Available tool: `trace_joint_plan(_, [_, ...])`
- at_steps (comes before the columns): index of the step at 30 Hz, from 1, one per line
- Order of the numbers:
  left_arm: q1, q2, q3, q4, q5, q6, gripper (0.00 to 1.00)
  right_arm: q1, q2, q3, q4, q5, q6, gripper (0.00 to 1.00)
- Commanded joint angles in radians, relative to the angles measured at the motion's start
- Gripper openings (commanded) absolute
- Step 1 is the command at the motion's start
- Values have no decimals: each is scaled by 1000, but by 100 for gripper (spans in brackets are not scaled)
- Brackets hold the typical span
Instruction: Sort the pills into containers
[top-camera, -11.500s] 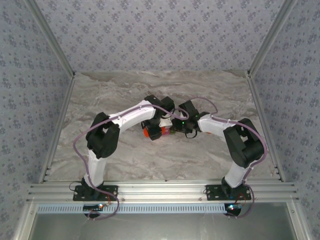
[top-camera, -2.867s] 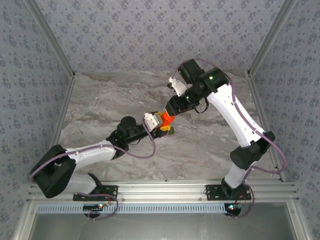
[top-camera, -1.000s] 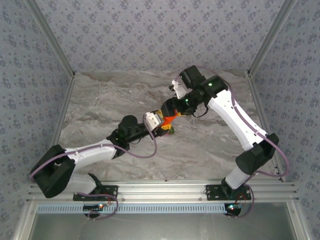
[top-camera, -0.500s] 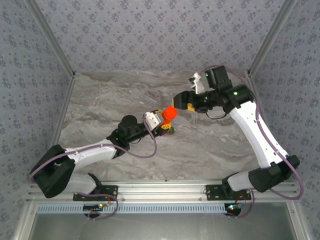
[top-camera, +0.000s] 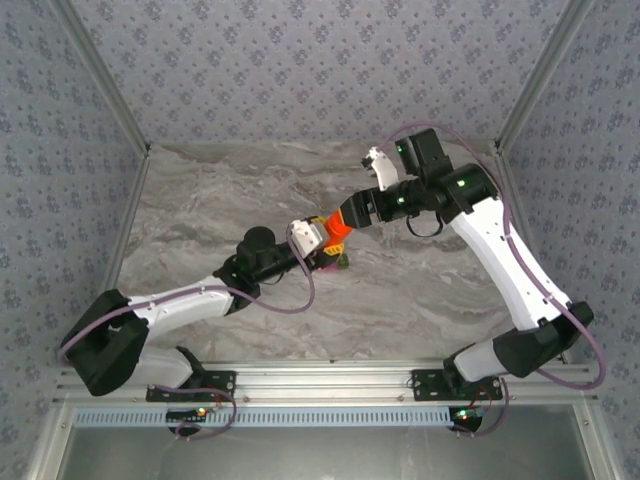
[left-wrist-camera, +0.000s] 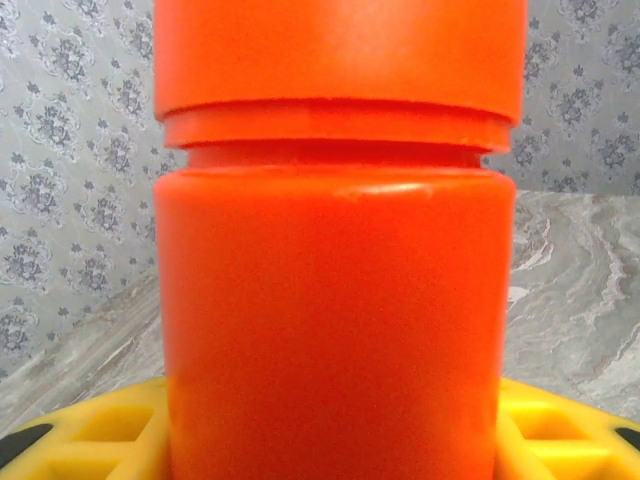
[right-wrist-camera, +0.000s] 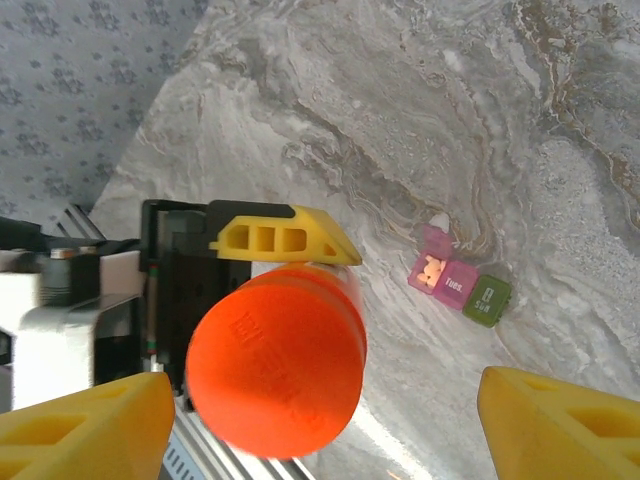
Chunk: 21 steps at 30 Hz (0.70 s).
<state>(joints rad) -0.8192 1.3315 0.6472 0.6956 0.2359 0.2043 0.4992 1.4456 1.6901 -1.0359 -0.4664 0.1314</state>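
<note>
Right gripper (top-camera: 352, 213), wide, returned over left gripper's (top-camera: 325, 244) held orange bottle (right-wrist-camera: 275, 370); its camera shows containers (right-wrist-camera: 460, 285)

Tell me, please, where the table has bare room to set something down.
The table's far-left corner, between the left wall and the left arm, is bare. So is the near-middle stretch between it, the right arm and the front rail. The centre is crowded: the left gripper and right gripper meet at the orange bottle, with the containers beside it.
</note>
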Motion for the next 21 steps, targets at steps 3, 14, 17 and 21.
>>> trace_joint_plan(3, [-2,3,43,12,13,-17,0,15,21,34,-22,-8,-48,81])
trace_joint_plan(14, [-1,13,49,7,17,-17,0,42,47,32,-17,-38,-44,79])
trace_joint_plan(17, [-2,15,51,11,17,-22,0,43,50,31,-23,-38,-42,73])
trace_joint_plan(21, [-2,15,50,12,16,-23,0,43,50,25,-34,-34,-33,51])
